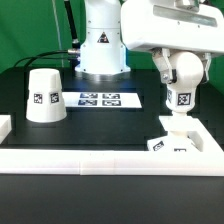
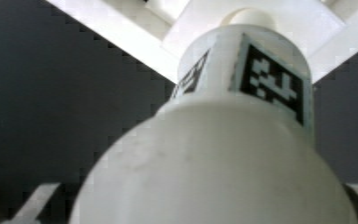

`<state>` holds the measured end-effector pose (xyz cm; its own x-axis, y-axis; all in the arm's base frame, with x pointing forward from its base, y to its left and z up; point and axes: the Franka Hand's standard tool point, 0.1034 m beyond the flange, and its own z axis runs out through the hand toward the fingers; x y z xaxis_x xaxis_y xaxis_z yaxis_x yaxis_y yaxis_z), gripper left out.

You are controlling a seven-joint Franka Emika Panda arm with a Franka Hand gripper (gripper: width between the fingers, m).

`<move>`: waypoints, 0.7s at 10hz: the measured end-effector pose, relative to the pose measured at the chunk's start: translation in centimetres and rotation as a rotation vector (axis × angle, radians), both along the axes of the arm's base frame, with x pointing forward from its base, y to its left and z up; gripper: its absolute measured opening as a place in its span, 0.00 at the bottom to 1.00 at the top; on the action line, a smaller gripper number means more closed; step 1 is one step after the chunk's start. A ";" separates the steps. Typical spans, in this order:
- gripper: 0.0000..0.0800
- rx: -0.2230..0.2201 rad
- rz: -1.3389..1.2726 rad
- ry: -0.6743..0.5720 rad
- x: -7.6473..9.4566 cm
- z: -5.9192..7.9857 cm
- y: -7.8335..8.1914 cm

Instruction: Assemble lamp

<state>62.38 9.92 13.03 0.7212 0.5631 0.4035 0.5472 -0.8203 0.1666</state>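
Nearest to us in the exterior view, a white raised rail [image 1: 100, 162] runs across the six o'clock part of the dark surface [image 1: 110, 128]. Tucked into its inner corner at about four o'clock lies the base [image 1: 168, 145], flat, tags up. Straight above it hangs the bulb [image 1: 182, 100], upright with its narrow end down, at or just over the base; we cannot tell whether they touch. The pincer [image 1: 180, 78] is closed round the bulb's rounded upper part, and in the wrist view that body fills the space between the jaws.

We judge the bulb light, stiff and smooth, so it may slip or twist in the grip. The wide round part is the sensible hold, as it leaves the narrow end free. The rail just beside the base crowds any sideways move.

Farther off, the shade [image 1: 42, 95] stands at nine o'clock, well apart. The marker board [image 1: 100, 99] lies near the centre, before the arm's foot [image 1: 100, 50] at twelve.
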 end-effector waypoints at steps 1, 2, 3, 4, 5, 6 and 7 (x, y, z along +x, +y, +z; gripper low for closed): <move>0.72 0.000 0.000 0.001 0.0 -0.1 0.0; 0.72 0.000 0.000 0.000 -0.2 -0.3 0.0; 0.72 0.000 0.001 0.001 -0.6 -0.7 0.0; 0.72 0.000 0.001 0.003 -0.8 -1.0 0.0; 0.72 0.003 0.001 -0.016 -0.9 -1.0 0.0; 0.72 0.006 0.001 -0.041 -1.0 -1.0 0.1; 0.72 0.012 0.000 -0.084 -1.3 -1.0 0.1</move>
<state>61.06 10.06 11.98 0.6846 0.5580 0.4690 0.5318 -0.8224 0.2021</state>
